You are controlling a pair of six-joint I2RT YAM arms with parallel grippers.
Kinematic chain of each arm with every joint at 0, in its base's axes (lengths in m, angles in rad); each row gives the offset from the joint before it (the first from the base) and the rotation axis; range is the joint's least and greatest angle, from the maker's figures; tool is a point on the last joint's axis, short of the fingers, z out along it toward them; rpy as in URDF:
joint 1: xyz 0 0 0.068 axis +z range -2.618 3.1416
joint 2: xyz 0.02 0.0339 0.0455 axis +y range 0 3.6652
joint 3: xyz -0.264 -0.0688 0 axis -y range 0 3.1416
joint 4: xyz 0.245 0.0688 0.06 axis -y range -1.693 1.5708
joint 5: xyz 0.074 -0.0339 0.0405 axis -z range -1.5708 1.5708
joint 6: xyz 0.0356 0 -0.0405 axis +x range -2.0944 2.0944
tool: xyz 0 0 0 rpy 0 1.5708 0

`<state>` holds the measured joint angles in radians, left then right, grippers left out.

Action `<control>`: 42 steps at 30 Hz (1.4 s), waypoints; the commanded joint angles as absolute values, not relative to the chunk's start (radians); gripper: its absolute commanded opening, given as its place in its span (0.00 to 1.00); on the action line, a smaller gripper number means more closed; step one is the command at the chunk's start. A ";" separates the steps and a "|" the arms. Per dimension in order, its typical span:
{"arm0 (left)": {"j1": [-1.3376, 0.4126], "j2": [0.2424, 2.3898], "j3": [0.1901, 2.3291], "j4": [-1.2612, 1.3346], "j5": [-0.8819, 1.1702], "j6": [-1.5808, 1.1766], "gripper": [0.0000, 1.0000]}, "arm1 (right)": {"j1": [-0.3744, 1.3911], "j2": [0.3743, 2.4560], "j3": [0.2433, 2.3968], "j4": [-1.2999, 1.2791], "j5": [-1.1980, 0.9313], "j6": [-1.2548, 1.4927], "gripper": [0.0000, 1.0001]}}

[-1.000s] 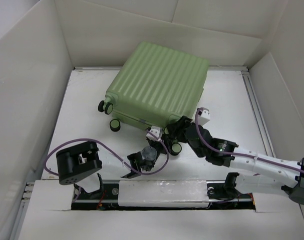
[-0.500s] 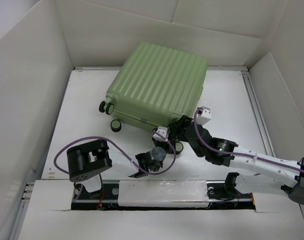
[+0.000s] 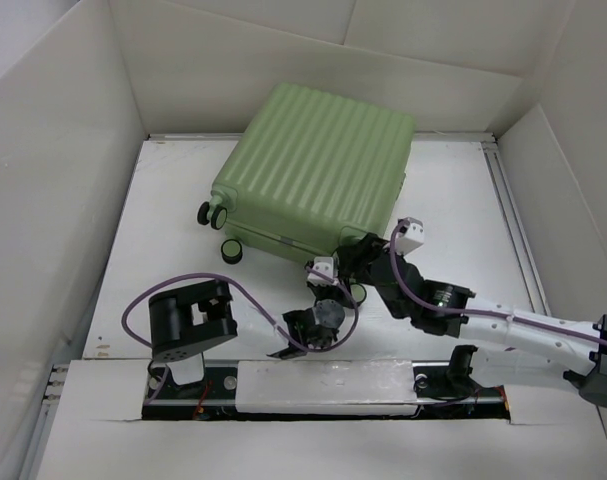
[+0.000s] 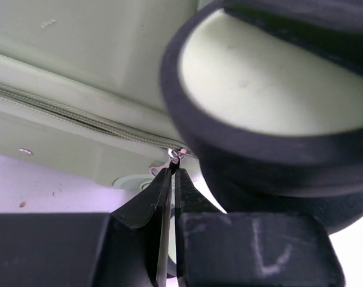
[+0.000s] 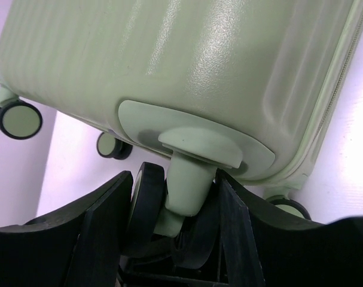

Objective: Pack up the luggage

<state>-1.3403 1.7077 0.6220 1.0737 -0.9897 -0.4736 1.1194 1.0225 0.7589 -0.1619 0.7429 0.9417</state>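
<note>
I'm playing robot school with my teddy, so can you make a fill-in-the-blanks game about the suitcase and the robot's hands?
1. The luggage on the table has a ribbed shell coloured pale ____.
2. The left hand pinches the small metal pull of the luggage's ____.
3. The right hand clamps one black caster ____ and its stem.

Missing words: green; zipper; wheel

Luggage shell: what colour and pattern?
The luggage is pale green, ribbed; best in top external view.
</note>
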 commanded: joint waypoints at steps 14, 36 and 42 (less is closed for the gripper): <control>-1.233 1.419 0.362 1.160 -1.186 -0.446 0.00 | 1.190 0.789 0.655 -0.353 0.673 1.006 0.00; -1.302 0.890 0.524 0.378 -0.766 -0.689 0.74 | 1.086 0.345 0.715 -0.833 0.933 1.050 0.00; -1.302 0.712 0.708 -0.056 -0.753 -0.788 0.95 | 1.029 0.622 0.863 -0.844 0.899 0.888 0.00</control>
<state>-1.3067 0.7738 0.6270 0.2180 -0.7654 -0.7174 1.0531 0.4862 0.7685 -0.8387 0.8570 0.9947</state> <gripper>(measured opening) 0.943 0.534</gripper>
